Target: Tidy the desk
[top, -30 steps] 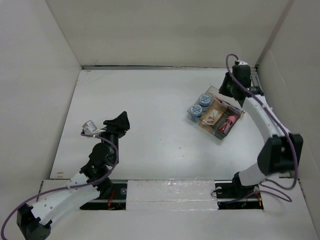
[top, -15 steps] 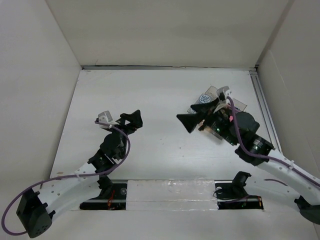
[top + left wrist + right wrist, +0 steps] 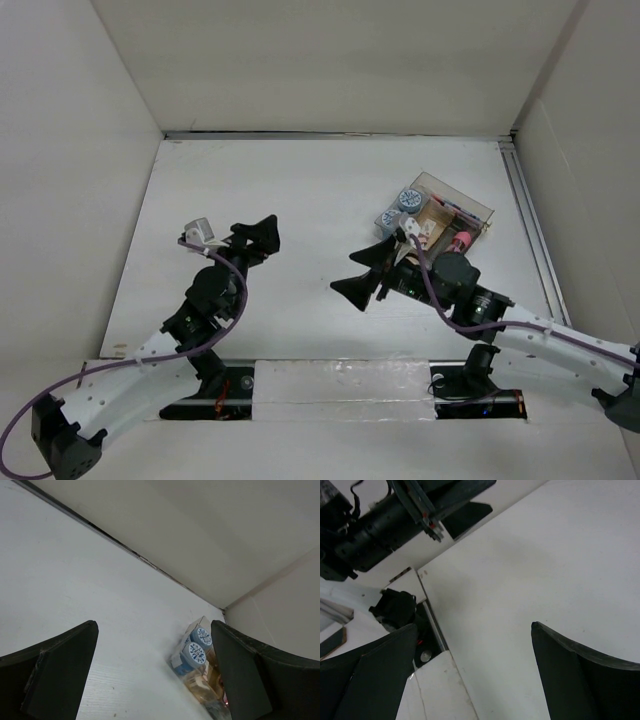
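Right, reading the counter (image 3: 300, 170) as rigid, fixed, matte white, spanning the whole workspace. Not liftable and nothing on it to grab, so treat it as a work surface only.

Seeing the left gripper (image 3: 258, 243) spread wide and empty, hovering at 9 o'clock of centre, pointed toward 1 o'clock. Right gripper (image 3: 353, 272) likewise splayed, nothing between its fingers, just off centre at 4 o'clock, pointed toward 9 o'clock.

Spotting a clear tray (image 3: 468, 204) at 2 o'clock on the counter, near the right rail (image 3: 522, 190) and well apart from the left gripper. Two blue-lidded jars (image 3: 400, 208) side by side at the tray's 10 o'clock end; inside it or just beside it, can't tell at this size. Pink item (image 3: 463, 241) at the tray's 4 o'clock side.

Judging the tray light, thin-walled, stiff but slick. Better to pinch one side wall, or slide it along the counter instead of lifting, to keep the contents from spilling. Judging the jars light, round and liable to squirt out of a side pinch. Would take them from above across the lid, with moderate squeeze.
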`<state>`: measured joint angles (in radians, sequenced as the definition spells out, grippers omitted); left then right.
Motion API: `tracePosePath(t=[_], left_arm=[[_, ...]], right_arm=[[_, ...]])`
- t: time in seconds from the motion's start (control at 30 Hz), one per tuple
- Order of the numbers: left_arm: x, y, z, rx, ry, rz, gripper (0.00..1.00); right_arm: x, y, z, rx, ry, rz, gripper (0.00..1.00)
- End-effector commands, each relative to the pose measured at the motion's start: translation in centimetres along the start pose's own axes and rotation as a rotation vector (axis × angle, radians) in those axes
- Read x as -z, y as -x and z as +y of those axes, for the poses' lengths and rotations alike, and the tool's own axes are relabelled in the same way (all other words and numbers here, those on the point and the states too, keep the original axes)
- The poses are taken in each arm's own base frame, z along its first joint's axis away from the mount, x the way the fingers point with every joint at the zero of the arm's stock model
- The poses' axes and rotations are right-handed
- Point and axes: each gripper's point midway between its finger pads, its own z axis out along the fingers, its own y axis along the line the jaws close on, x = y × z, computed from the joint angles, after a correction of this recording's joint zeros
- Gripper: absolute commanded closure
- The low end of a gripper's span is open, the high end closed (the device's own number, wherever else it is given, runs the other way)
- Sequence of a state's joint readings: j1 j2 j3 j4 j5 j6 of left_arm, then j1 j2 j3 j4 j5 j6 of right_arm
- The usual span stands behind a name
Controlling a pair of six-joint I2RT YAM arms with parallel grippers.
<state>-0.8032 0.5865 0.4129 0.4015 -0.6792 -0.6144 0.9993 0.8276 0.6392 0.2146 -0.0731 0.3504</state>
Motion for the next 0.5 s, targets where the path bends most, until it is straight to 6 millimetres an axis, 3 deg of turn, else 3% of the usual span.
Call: tracePosePath(t=[0.0,0.23,0.47], left_arm=[[0.2,3.4,-2.4,0.027,-0.030,-0.048,0.08],[-0.2,3.9,-2.5,-0.002,-0.004,-0.055,0.08],[-0.8,3.1,-2.7,-0.012,-0.004,-0.043,0.06]], right_arm=[[-0.5,2.5,3.7,0.029,0.168,-0.072,0.00],[-0.8,2.3,2.9,0.035,0.132,-0.079,0.00],[-1.3,1.9,2.2,0.034,0.095,-0.065,0.00]])
